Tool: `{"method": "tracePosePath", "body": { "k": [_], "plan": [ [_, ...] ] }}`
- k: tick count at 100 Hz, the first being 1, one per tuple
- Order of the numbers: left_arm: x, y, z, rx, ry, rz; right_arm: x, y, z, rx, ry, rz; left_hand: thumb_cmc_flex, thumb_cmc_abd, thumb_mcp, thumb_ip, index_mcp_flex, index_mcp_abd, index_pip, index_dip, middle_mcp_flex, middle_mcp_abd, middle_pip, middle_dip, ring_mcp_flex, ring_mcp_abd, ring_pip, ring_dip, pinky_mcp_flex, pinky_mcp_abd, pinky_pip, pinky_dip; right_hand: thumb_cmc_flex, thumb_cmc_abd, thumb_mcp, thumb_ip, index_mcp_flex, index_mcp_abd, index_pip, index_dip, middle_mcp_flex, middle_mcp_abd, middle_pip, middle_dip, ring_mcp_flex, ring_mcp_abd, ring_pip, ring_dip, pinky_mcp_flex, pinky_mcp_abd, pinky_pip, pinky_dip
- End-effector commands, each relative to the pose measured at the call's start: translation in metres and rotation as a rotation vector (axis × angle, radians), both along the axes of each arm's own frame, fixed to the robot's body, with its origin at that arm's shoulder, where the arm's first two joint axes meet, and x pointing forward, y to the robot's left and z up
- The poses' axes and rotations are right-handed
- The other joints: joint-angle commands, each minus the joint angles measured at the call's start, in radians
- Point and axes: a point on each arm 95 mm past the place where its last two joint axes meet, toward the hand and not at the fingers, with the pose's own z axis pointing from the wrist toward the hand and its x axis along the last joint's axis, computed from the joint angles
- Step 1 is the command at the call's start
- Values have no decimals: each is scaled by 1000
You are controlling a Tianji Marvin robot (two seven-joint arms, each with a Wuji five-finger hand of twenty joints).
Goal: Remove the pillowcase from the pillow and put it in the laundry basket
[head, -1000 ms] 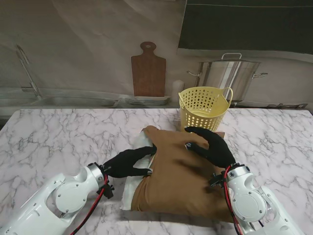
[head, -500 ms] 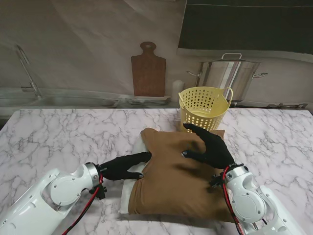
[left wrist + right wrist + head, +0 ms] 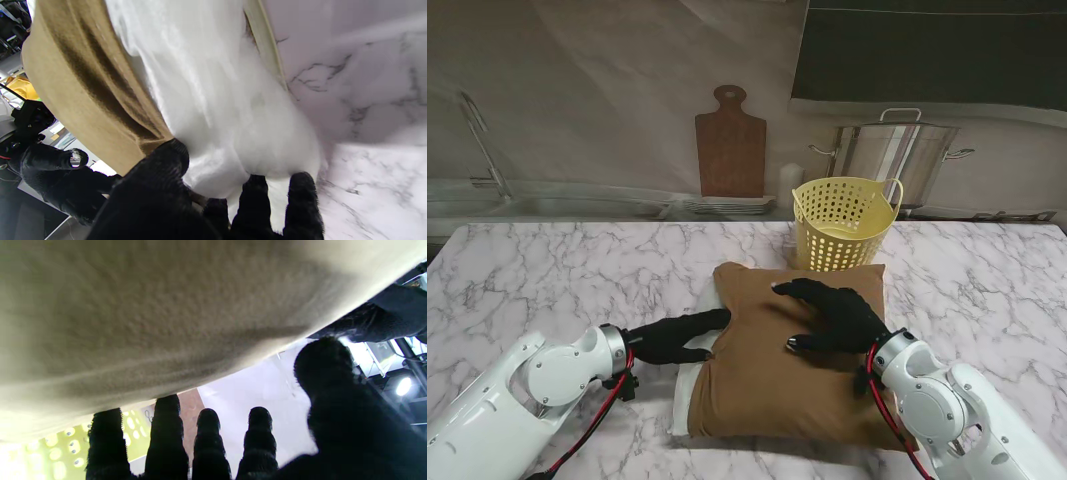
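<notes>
Overhead, the stand view shows the pillow (image 3: 695,388) in its brown pillowcase (image 3: 787,370) on the marble table (image 3: 557,270), long axis running from near me toward the laundry basket (image 3: 842,222) just beyond its far edge. The pillowcase's open mouth faces left, where white pillow shows. The left hand (image 3: 672,338) sits at that mouth, nearer the exposed pillow; the right hand (image 3: 832,315) hovers just over the pillowcase, fingers spread.

Next, the left wrist view: the left hand's fingertips (image 3: 302,186) and thumb pinch the white pillow corner (image 3: 233,140), clamped on it, with the brown hem beside the thumb.

Finally, the right wrist view: the right hand's fingers (image 3: 165,436) lie apart, clear of the fabric, gripping nothing. The likely next move draws the pillowcase rightward, off the held pillow.
</notes>
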Motion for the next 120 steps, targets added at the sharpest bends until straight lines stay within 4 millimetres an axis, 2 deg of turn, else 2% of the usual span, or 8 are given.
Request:
{"method": "tracePosePath", "body": {
  "k": [1, 4, 10, 25, 41, 72, 86, 120],
  "plan": [
    [-4, 5, -9, 15, 25, 15, 3, 4, 2, -8, -5, 17, 100, 67, -90, -75, -4, 10, 15, 6, -26, -5, -10, -2, 13, 17, 23, 4, 10, 22, 58, 35, 1, 19, 31, -3, -4, -33, 9, 25, -26, -6, 21, -14, -22, -13, -18, -24, -10, -6, 13, 9],
    [-3, 6, -9, 15, 22, 23, 5, 6, 1, -12, -3, 20, 122, 92, -199, -118, -1, 12, 16, 9, -24, -3, -7, 1, 14, 21, 24, 6, 10, 23, 57, 39, 16, 49, 14, -12, -1, -33, 8, 29, -20, -8, 22, -15, -21, -13, -18, -24, -11, -7, 14, 6],
    [-3, 8, -8, 14, 10, 38, 6, 8, -1, -18, 7, 23, 118, 97, -232, -131, 21, 12, 24, 13, -1, -1, 4, 6, 26, 27, 30, 9, 15, 29, 60, 41, 81, 113, -30, -25, 6, -39, 2, 32, -4, -12, 25, -14, -17, -15, -17, -24, -14, -7, 18, 1],
    [0, 13, -6, 9, 3, 47, 7, 9, -4, -24, 17, 22, 185, 105, -226, -133, 50, 2, 30, 20, 24, -8, 11, 16, 47, 28, 36, 13, 24, 35, 70, 46, 126, 158, -17, -27, 14, -51, 1, 31, 24, -21, 33, -11, -12, -18, -16, -23, -15, -10, 18, -1],
    [2, 14, -5, 7, -11, 48, 6, 7, -4, -38, 30, 28, 231, 98, -189, -109, 62, -9, 29, 22, 34, -7, 12, 21, 59, 31, 40, 17, 25, 40, 79, 48, 44, 148, -64, -39, 17, -22, -4, 25, 42, -18, 32, -10, -14, -17, -17, -24, -21, -11, 18, -5],
    [3, -14, -16, -13, -16, 38, 5, 7, -8, -110, 20, 53, -120, 145, -282, -140, 35, 25, 24, 34, 44, 21, 19, 41, 56, 59, 48, 40, 9, 40, 110, 54, -89, 31, -114, -33, -11, 11, -23, 15, 70, -14, 43, 14, 29, -20, 3, -9, -5, -6, 34, -7],
    [0, -24, -15, -60, -18, 39, 4, 5, -10, -141, 16, 51, -171, 172, -286, -145, 5, 34, 16, 32, 42, 26, 17, 43, 54, 76, 51, 43, 7, 43, 109, 52, -156, 23, -113, -45, -21, 71, -43, 9, 48, 24, 53, 25, 58, -15, 25, 8, 17, 0, 72, 5],
    [-9, -44, 4, -151, -107, 6, 6, 9, -18, -126, 35, 61, -178, 172, -278, -144, -3, 35, 18, 31, 48, 14, 17, 55, 40, 66, 48, 46, 3, 38, 109, 50, -102, 48, -138, -43, 8, 102, -26, 29, 105, 29, 113, 62, 198, -26, 107, 86, 98, -4, 257, 55]
  ]
}}
